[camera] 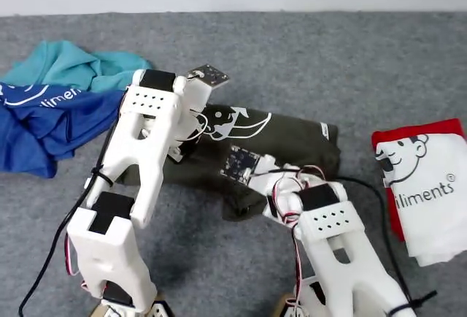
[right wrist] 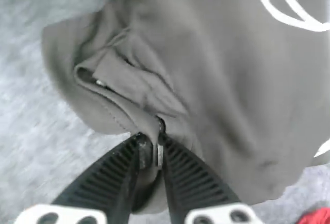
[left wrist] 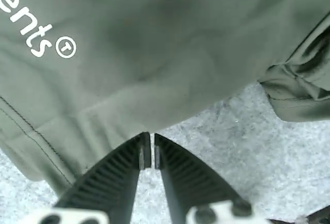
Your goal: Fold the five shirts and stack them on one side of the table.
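Note:
A dark green shirt [camera: 292,138] with white print lies crumpled across the middle of the grey table. The left arm [camera: 146,134] stands over its left part. In the left wrist view my left gripper [left wrist: 151,149] is shut, its tips just over the hem of the green shirt [left wrist: 154,53]. The right arm [camera: 328,222] comes in from the front right. In its wrist view my right gripper [right wrist: 151,152] is shut on a bunched fold of the green shirt [right wrist: 216,79] near its edge. A blue shirt [camera: 51,123] and a teal shirt [camera: 80,65] lie in a loose heap at the back left.
At the right edge a folded white shirt [camera: 434,193] rests on a folded red shirt [camera: 416,133]. Bare grey table [camera: 328,61] stretches behind the green shirt and in front between the arms. Black cables trail beside both arm bases.

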### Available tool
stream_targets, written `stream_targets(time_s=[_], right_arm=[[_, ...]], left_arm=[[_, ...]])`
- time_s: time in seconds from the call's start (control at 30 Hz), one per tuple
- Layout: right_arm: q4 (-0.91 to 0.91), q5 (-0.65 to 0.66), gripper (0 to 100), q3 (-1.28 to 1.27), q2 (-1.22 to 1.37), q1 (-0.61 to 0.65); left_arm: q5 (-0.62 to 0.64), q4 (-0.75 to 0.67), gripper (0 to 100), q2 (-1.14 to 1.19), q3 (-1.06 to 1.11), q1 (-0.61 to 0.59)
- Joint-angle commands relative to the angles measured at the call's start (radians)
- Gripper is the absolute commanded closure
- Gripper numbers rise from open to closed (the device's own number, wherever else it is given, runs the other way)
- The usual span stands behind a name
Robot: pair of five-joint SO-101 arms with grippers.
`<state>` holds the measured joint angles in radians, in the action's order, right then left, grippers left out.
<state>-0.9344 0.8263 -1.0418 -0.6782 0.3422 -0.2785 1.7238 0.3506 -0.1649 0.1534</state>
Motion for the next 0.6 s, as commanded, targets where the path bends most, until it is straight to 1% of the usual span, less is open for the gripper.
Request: stream_targets(time_s=[0.0,0.17,0.27,0.4,0.57], right_arm=[[0.076,-0.055,98.9,0.064,0.033,-0.035],[0.185,-0.075,98.9,0.117,0.120,-0.097],[0.211,-0.087,98.9,0.170,0.179,-0.124],[0.248,-0.152,98.9,0.215,0.271,-0.142],[0.272,-0.164,98.7,0.267,0.372,-0.173]], left_arm=[[-0.014,0.006,98,-0.049,-0.035,0.003],[-0.014,0.005,98,-0.049,-0.035,0.005],[-0.014,0.002,98,-0.049,-0.035,0.003],[-0.014,0.002,98,-0.049,-0.035,0.003],[-0.014,0.002,98,-0.049,-0.035,0.003]])
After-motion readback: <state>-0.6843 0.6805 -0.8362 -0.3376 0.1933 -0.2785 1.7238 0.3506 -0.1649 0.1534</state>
